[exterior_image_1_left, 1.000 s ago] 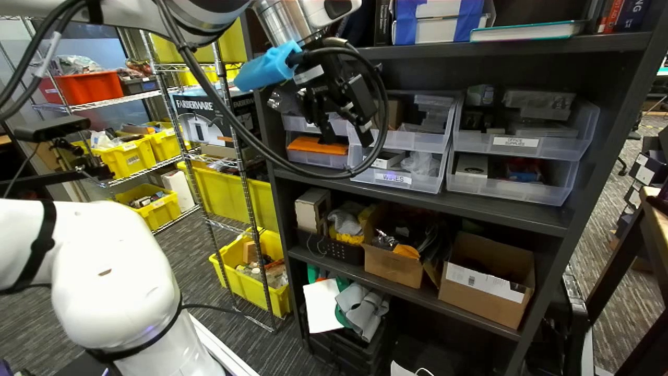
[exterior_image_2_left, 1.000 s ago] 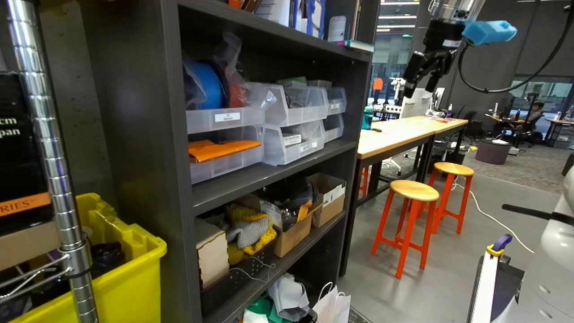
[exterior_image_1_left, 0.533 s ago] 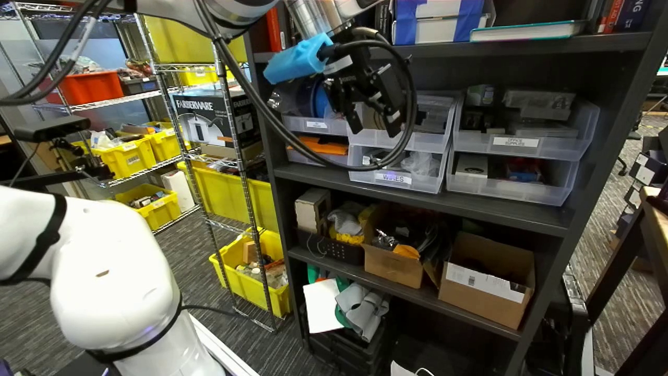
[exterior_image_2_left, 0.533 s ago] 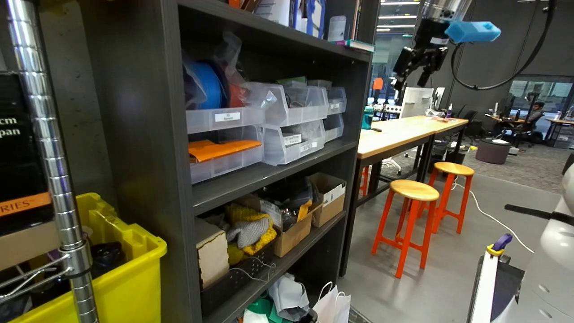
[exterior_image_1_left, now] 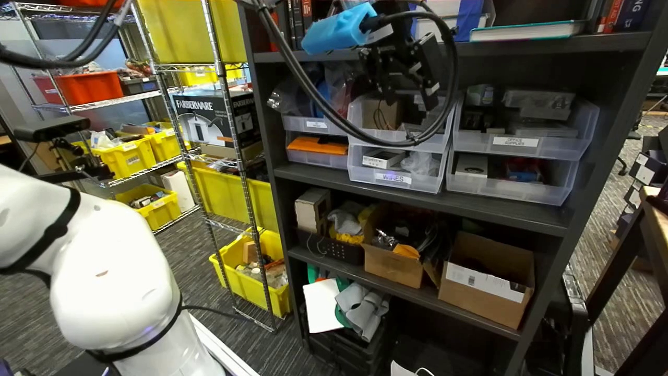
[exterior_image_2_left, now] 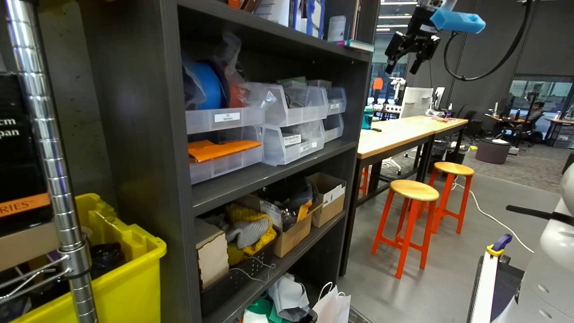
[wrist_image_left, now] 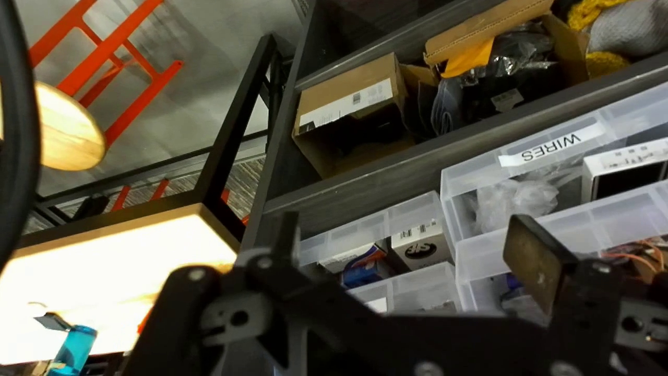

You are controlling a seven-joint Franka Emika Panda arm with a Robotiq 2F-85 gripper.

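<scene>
Wrist view: tabletop [wrist_image_left: 120, 271] blown out white, cable [wrist_image_left: 21, 130] at left edge out of focus. Both exterior views moderately lit, fairly sharp; strip lights [exterior_image_2_left: 395, 17] glow high in an exterior view; bookshelf [exterior_image_1_left: 511, 215] recesses dark.

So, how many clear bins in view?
6, in both exterior views: upper left bin, lower left bin, upper middle bin, lower middle bin, upper right bin, lower right bin.

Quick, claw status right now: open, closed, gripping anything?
Claw: wide open, holding nothing.
</scene>
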